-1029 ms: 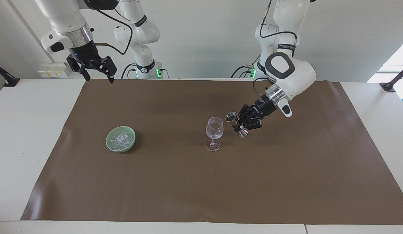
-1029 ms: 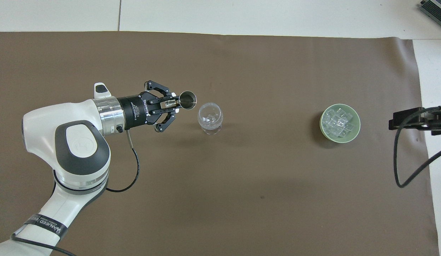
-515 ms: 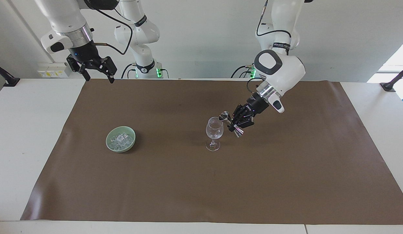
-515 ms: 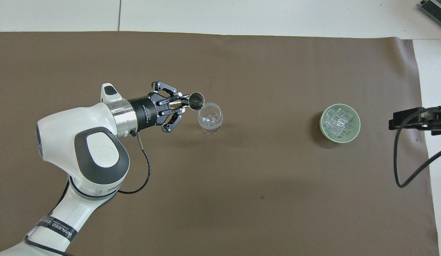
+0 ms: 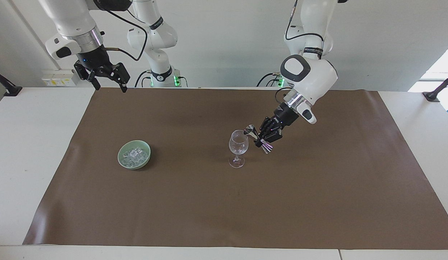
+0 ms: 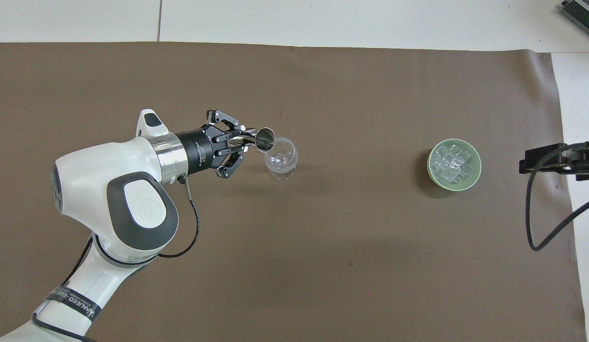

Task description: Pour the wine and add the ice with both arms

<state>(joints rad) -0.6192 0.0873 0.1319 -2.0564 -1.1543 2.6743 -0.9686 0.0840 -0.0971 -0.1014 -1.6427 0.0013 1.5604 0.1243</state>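
A stemmed clear wine glass [image 5: 238, 148] is set mid-mat on the brown mat [image 5: 224, 202] covering the table. A green bowl [image 5: 134, 154] holding ice [image 5: 135, 154] is placed well apart, toward the right arm's end.

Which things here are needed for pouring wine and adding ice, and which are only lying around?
Needed: metal jigger in the left end effector, tilted at the wine glass; ice in the green bowl; right end effector, waiting.
Only around: brown mat.
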